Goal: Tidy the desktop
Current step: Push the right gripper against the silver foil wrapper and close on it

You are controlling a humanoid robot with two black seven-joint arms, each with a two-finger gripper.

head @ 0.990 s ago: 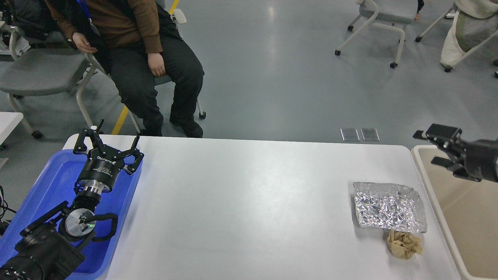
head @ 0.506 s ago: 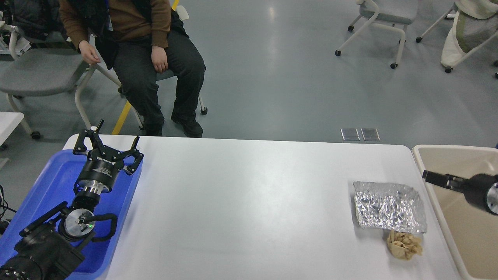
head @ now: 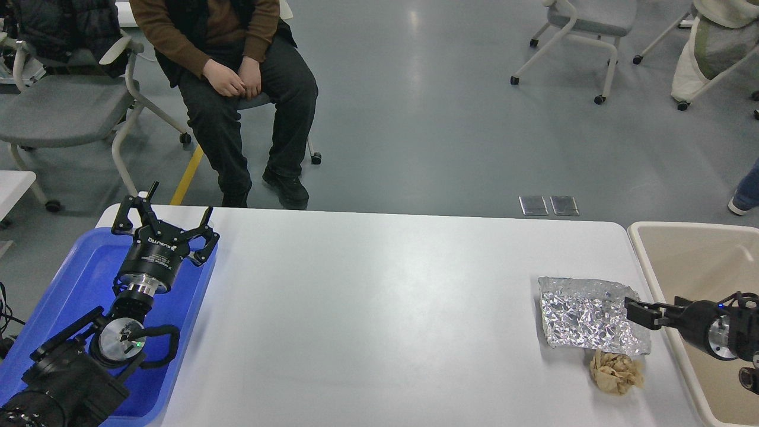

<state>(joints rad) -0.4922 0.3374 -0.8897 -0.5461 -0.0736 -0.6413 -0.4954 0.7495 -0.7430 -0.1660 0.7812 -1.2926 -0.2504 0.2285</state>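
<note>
A large white desktop with rounded corners fills the lower half of the head view, running from the lower left to the lower right. At about 8 o'clock, a blue plastic tray lies on the desktop's left end. The robot's black left arm comes up from the bottom left corner over the tray, and the left gripper sits above the tray's far right corner, its two fingers spread wide apart with nothing between them. At about 4 o'clock, a crumpled sheet of silver foil lies flat on the desktop near its right end. Touching the foil's near edge, at its 6 o'clock side, is a small wad of brown paper. A beige plastic bin stands just beside the desktop's right edge, at 3 to 4 o'clock. The right arm reaches in from the right edge across the bin, and the right gripper points toward 9 o'clock with its tip over the foil's right edge; it is seen dark and side-on, so whether its fingers are apart or closed cannot be told. Beyond the desktop, at 11 o'clock, a seated person in a brown sweater and dark trousers rests clasped hands in the lap. Grey wheeled chairs stand on the grey floor at 1 o'clock.
</note>
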